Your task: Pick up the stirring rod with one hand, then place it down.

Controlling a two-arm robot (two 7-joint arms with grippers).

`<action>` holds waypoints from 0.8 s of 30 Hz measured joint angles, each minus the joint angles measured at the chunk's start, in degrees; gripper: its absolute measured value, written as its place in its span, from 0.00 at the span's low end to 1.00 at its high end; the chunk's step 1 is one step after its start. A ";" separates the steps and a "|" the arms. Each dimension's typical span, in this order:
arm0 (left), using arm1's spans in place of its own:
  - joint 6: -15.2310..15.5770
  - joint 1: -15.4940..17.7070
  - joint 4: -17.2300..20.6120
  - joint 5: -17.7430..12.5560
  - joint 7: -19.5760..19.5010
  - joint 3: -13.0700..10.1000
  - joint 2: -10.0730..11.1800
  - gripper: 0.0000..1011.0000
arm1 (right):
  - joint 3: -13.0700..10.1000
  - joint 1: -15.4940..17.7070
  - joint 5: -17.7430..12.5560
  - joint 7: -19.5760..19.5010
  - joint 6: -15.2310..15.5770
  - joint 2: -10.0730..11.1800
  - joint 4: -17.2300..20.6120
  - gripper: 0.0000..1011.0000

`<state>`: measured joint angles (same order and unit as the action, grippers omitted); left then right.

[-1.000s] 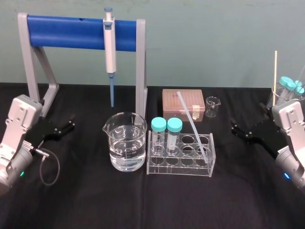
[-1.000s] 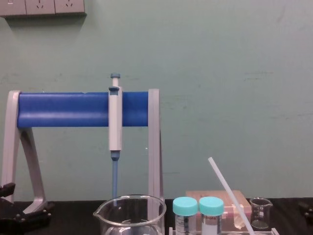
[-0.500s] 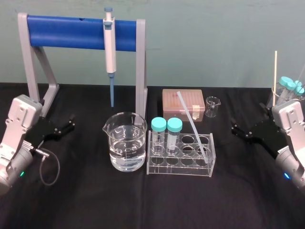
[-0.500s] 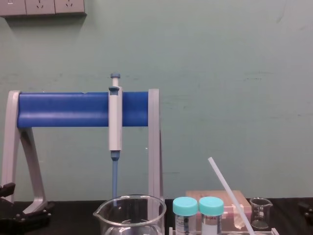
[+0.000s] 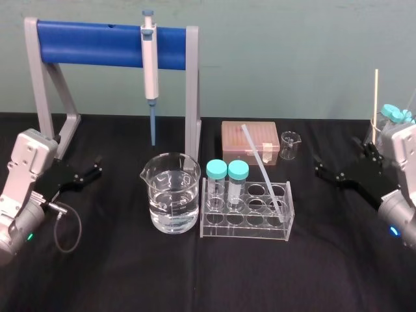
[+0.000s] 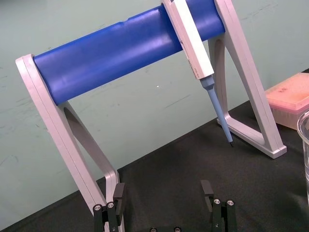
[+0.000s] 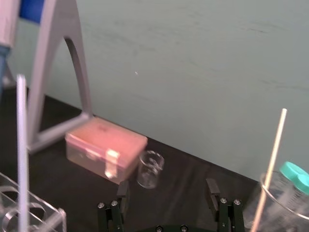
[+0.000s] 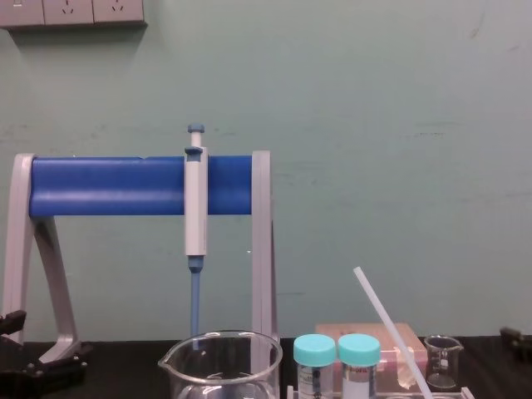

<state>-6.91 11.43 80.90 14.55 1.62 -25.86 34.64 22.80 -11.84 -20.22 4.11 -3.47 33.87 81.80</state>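
Sizing up the reach: the stirring rod (image 5: 261, 168) leans in the clear rack (image 5: 286, 224), its lower end in a hole at the rack's right end and its top slanting up to the left. Our right gripper (image 5: 320, 170) hovers to the right of the rack, apart from it, fingers spread wide w/ nothing between them. Our left gripper (image 5: 99, 167) sits parked at the left, also wide open & empty. Risks as we see them: the rod is thin, smooth & slanted, so flat jaws closing off-angle could let it slip or swivel. Pulling sideways instead of along its length could lever the light rack, maybe tipping it or knocking the two capped tubes (image 5: 227, 171) just left of the rod. The small beaker (image 5: 290, 144) on the far side stands near our approach path, so a wide swing may clip it. The big beaker (image 5: 170, 195) of liquid is just left of the rack, i.e. any shove that way risks a spill.
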 joint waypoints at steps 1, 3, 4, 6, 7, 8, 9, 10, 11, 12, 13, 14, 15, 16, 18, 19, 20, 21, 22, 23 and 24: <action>0.00 0.00 0.00 0.00 0.00 0.00 0.00 0.99 | -0.32 -0.07 -0.75 0.71 0.33 -0.06 0.26 0.99; 0.00 0.00 0.00 0.00 0.00 0.00 0.00 0.99 | -1.02 -0.24 -2.47 2.40 1.02 -0.17 0.79 0.99; 0.00 0.00 0.00 0.00 0.00 0.00 0.00 0.99 | -1.68 -0.46 -3.95 3.92 1.65 -0.26 1.38 0.99; 0.00 0.00 0.00 0.00 0.00 0.00 0.00 0.99 | -2.21 -0.70 -5.37 5.54 2.44 -0.27 2.14 0.99; 0.00 0.00 0.00 0.00 0.00 0.00 0.00 0.99 | -2.57 -0.98 -6.44 6.98 3.23 -0.24 2.84 0.99; 0.00 0.00 0.00 0.00 0.00 0.00 0.00 0.99 | -2.72 -1.17 -6.97 7.78 3.68 -0.21 3.20 0.99; 0.00 0.00 0.00 0.00 0.00 0.00 0.00 0.99 | -2.86 -1.35 -7.49 8.61 4.11 -0.18 3.55 0.99; 0.00 0.00 0.00 0.00 0.00 0.00 0.00 0.99 | -2.95 -1.73 -8.30 10.23 4.97 -0.10 4.34 0.99; 0.00 0.00 0.00 0.00 0.00 0.00 0.00 0.99 | -2.95 -1.94 -8.61 10.99 5.36 -0.07 4.69 0.99; 0.00 0.00 0.00 0.00 0.00 0.00 0.00 0.99 | -2.95 -2.16 -8.87 11.73 5.74 -0.04 5.02 0.99; 0.00 0.00 0.00 0.00 0.00 0.00 0.00 0.99 | -2.92 -2.35 -9.09 12.45 6.10 -0.03 5.30 0.99; 0.00 0.00 0.00 0.00 0.00 0.00 0.00 0.99 | -2.74 -2.71 -9.36 13.71 6.74 -0.03 5.88 0.99; 0.00 0.00 0.00 0.00 0.00 0.00 0.00 0.99 | -2.63 -2.90 -9.48 14.32 7.03 -0.02 6.15 0.99; 0.00 0.00 0.00 0.00 0.00 0.00 0.00 0.99 | -2.39 -3.26 -9.62 15.51 7.62 -0.05 6.51 0.99; 0.00 0.00 0.00 0.00 0.00 0.00 0.00 0.99 | -1.98 -3.78 -9.60 16.65 8.26 -0.12 6.77 0.99; 0.00 0.00 0.00 0.00 0.00 0.00 0.00 0.99 | -1.59 -4.22 -9.46 17.62 8.83 -0.18 6.91 0.99; 0.00 0.00 0.00 0.00 0.00 0.00 0.00 0.99 | -1.37 -4.45 -9.35 18.03 9.12 -0.23 6.95 0.99; 0.00 0.00 0.00 0.00 0.00 0.00 0.00 0.99 | -1.18 -4.65 -9.19 18.46 9.40 -0.30 6.95 0.99; 0.00 0.00 0.00 0.00 0.00 0.00 0.00 0.99 | -0.86 -5.05 -8.98 19.13 9.79 -0.44 6.94 0.99; 0.00 0.00 0.00 0.00 0.00 0.00 0.00 0.99 | -0.73 -5.24 -8.82 19.44 10.00 -0.55 6.88 0.99; 0.00 0.00 0.00 0.00 0.00 0.00 0.00 0.99 | -0.73 -5.24 -8.82 19.44 10.00 -0.55 6.88 0.99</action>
<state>-6.91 11.43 80.90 14.55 1.62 -25.86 34.65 22.07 -17.08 -29.04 23.55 6.53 33.31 88.68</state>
